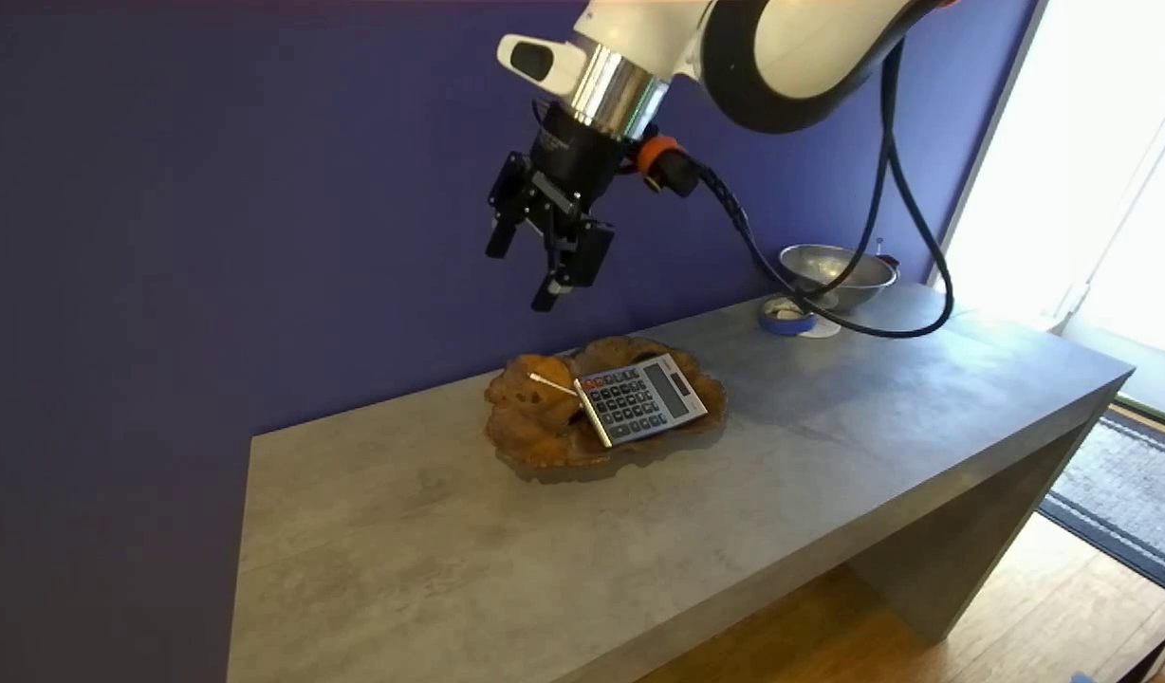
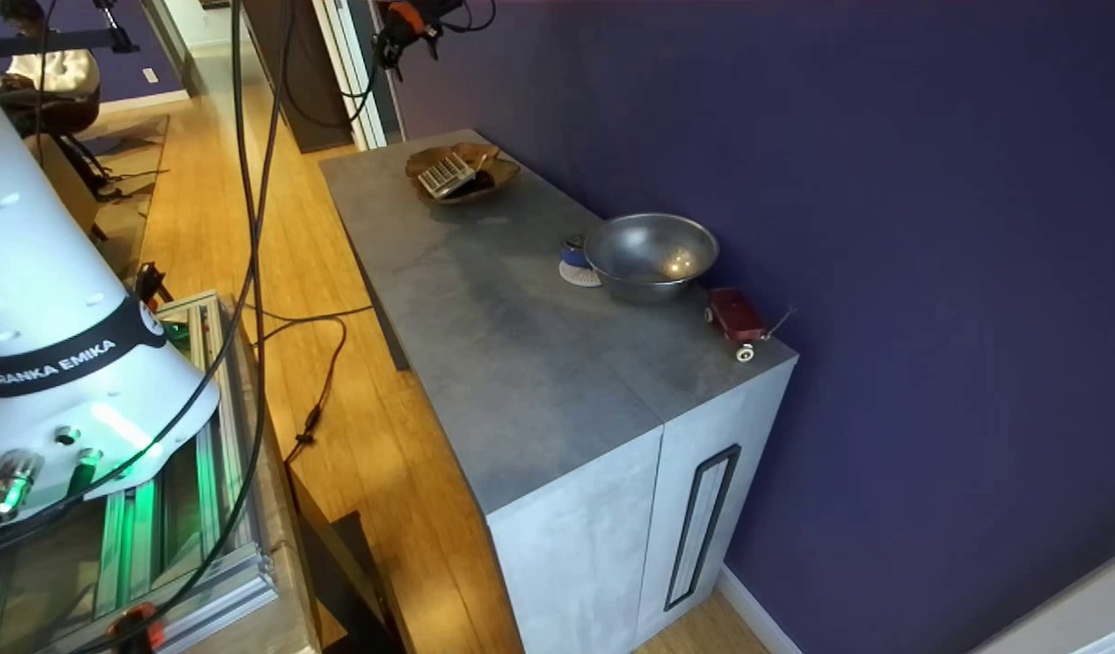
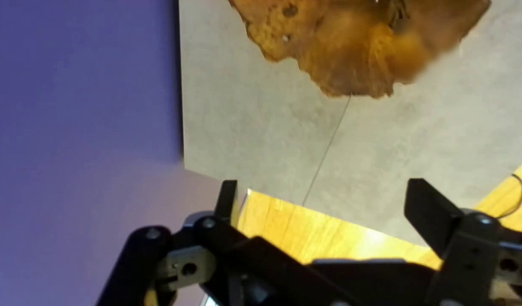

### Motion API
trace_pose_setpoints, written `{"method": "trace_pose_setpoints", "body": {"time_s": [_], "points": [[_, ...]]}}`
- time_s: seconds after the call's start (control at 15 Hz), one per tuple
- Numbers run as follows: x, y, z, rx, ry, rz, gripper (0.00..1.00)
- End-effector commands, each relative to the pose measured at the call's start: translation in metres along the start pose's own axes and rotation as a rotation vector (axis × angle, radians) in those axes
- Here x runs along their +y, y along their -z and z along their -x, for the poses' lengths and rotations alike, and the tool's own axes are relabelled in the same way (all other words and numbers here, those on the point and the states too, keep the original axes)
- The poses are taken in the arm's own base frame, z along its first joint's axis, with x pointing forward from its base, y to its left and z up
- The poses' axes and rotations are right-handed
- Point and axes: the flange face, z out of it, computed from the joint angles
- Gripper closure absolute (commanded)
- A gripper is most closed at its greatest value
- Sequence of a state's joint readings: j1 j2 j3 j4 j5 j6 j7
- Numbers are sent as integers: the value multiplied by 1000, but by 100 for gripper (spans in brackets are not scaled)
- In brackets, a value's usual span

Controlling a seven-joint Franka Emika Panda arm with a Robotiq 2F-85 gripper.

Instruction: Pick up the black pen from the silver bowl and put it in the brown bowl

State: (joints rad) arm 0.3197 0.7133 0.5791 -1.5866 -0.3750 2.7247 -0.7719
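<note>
If the pale stick [image 1: 554, 385] is the black pen, placing seems done, withdrawal left

It is seen in the brown bowl [image 1: 535, 432]; identity cannot be confirmed. Higher than that bowl, the pincer [image 3: 324, 197] is spread wide, nothing held.

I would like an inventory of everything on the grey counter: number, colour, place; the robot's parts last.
brown bowl: 1, brown, near wall
calculator: 1, grey, in brown bowl
thin stick: 1, white, in brown bowl
silver bowl: 1, silver, near wall
round item: 1, blue, beside silver bowl
flat piece: 1, white, beside silver bowl
toy wagon: 1, red, corner of counter
robot arm: 1, mostly white, over counter
gripper: 1, black, above counter, open
</note>
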Motion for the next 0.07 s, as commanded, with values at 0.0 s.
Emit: {"method": "trace_pose_setpoints", "body": {"time_s": [0.0], "points": [[-11, 4, -8, 38, 15, 2, 0]]}}
